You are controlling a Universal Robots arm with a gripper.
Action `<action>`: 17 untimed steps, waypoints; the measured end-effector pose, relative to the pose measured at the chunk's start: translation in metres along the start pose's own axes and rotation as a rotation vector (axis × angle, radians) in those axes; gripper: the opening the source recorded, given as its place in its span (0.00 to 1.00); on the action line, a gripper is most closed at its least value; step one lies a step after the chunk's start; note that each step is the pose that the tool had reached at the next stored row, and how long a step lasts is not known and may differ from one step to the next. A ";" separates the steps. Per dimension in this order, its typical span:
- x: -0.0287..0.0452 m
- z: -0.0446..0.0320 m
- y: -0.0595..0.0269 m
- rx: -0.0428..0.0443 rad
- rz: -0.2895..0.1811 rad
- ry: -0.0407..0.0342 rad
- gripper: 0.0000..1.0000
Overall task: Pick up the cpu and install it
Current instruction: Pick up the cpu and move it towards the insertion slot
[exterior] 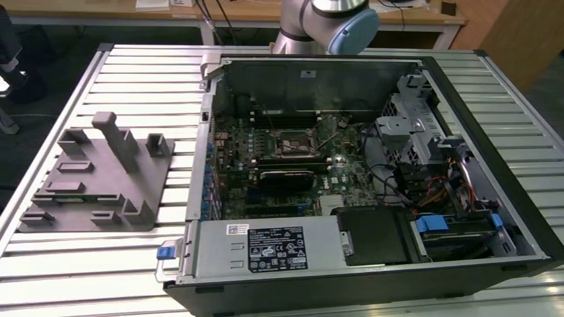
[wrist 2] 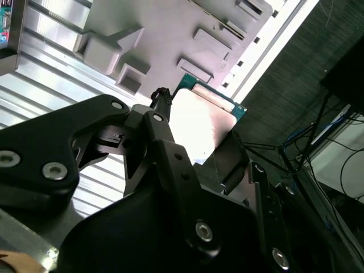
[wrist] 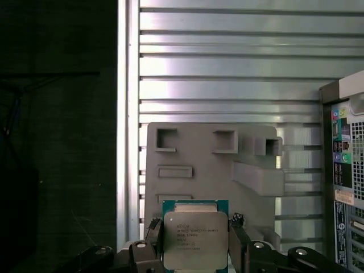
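In both wrist views my gripper (wrist: pixel 195 245) is shut on the cpu (wrist: pixel 195 236), a flat square chip with a pale metal top and a thin green rim. Black fingers (wrist: pixel 152 232) press on two opposite edges of the chip. In the second wrist view the cpu (wrist 2: pixel 202 122) shines bright between the same fingers (wrist 2: pixel 161 108) of the gripper (wrist 2: pixel 196 129). I hold it in the air, well above the grey plastic fixture (wrist: pixel 210 165). In the exterior view the motherboard's socket (exterior: pixel 286 145) lies inside the open computer case (exterior: pixel 493 99).
The grey fixture (exterior: pixel 97 178) with upright posts lies on the slatted metal table (exterior: pixel 132 264) at the exterior view's left, beside the case. The arm (exterior: pixel 326 23) rises behind the case. The case's rear panel (wrist: pixel 347 170) borders the fixture; dark floor lies beyond the table edge (wrist: pixel 122 114).
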State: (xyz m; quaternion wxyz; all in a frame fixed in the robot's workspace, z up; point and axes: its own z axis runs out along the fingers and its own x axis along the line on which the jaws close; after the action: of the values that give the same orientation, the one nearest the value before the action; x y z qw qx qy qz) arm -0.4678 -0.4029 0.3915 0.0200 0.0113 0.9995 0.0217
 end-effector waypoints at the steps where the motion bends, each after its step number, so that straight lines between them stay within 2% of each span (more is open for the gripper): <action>1: -0.0007 0.0001 0.0000 0.0000 0.000 0.0000 0.54; 17: -0.0147 0.0007 0.0011 -0.0001 0.000 -0.0001 0.54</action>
State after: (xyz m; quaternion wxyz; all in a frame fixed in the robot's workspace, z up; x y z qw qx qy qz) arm -0.4530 -0.4020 0.3914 0.0201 0.0112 0.9995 0.0217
